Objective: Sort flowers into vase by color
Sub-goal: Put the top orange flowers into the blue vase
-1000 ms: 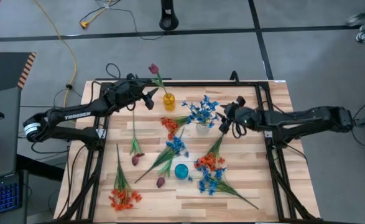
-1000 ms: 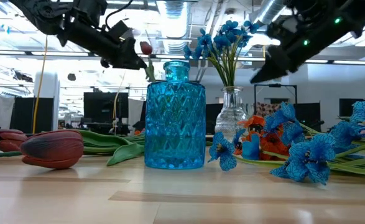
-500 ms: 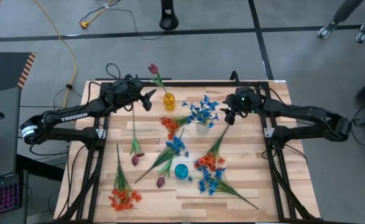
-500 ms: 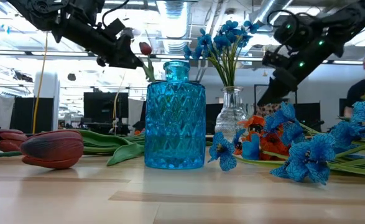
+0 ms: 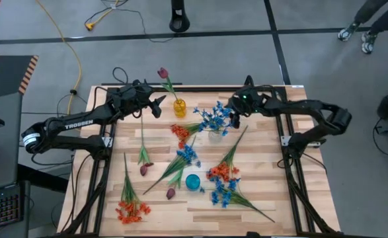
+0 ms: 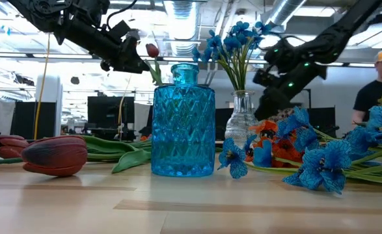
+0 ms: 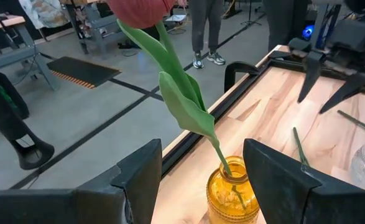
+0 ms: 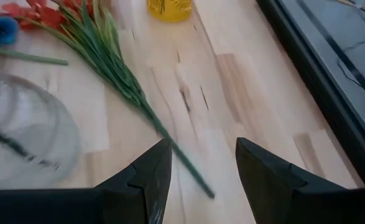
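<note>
Three glass vases stand on the pale plank table: faceted blue vase centre, clear vase with blue sprays and amber vase with a maroon tulip behind it. Loose flowers lie around. Grey floor, office behind. Left gripper spread beside the amber vase; right gripper spread, empty, beside the clear vase.

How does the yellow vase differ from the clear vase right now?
The yellow vase is amber glass; the clear vase is colourless. The yellow vase holds one maroon tulip; the clear vase holds a spray of blue flowers. The yellow vase stands nearer the left gripper. Both stand upright on the table.
</note>
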Controlling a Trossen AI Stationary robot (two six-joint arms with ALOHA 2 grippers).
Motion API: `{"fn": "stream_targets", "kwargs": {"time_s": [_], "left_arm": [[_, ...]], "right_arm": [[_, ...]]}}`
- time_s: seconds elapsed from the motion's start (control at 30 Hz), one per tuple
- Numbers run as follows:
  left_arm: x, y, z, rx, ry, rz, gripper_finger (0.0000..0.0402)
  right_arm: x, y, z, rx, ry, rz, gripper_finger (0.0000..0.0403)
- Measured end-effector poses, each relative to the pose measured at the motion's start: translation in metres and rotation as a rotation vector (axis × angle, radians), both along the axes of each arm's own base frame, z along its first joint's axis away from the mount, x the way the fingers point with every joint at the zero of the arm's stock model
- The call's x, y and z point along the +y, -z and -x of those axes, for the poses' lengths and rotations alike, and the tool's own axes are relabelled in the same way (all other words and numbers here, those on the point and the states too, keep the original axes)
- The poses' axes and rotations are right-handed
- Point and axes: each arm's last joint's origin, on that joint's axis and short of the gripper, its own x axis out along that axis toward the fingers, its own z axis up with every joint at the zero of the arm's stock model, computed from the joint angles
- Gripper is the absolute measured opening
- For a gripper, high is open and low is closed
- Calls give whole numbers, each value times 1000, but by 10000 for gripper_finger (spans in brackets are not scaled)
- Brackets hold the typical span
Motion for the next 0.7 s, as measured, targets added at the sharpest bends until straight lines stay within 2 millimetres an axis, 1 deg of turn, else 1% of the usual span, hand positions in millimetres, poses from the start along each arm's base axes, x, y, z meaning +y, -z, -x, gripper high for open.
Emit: {"fn": "stream_targets", "kwargs": {"time_s": [0.1, 0.17, 0.37, 0.53, 0.7], "left_arm": [[0, 0, 0, -9, -4, 9, 215], [0, 0, 0, -11, -4, 12, 215], [0, 0, 0, -12, -5, 14, 215], [0, 0, 0, -26, -11, 29, 215], [0, 0, 0, -41, -17, 47, 215]], "right_arm": [[-9, 4, -14, 41, -37, 6, 204], [-15, 7, -22, 82, -65, -19, 204], [-29, 20, -40, 218, -135, -53, 204], [-35, 29, -49, 307, -172, -96, 204], [-37, 29, -52, 342, -201, -99, 204]]}}
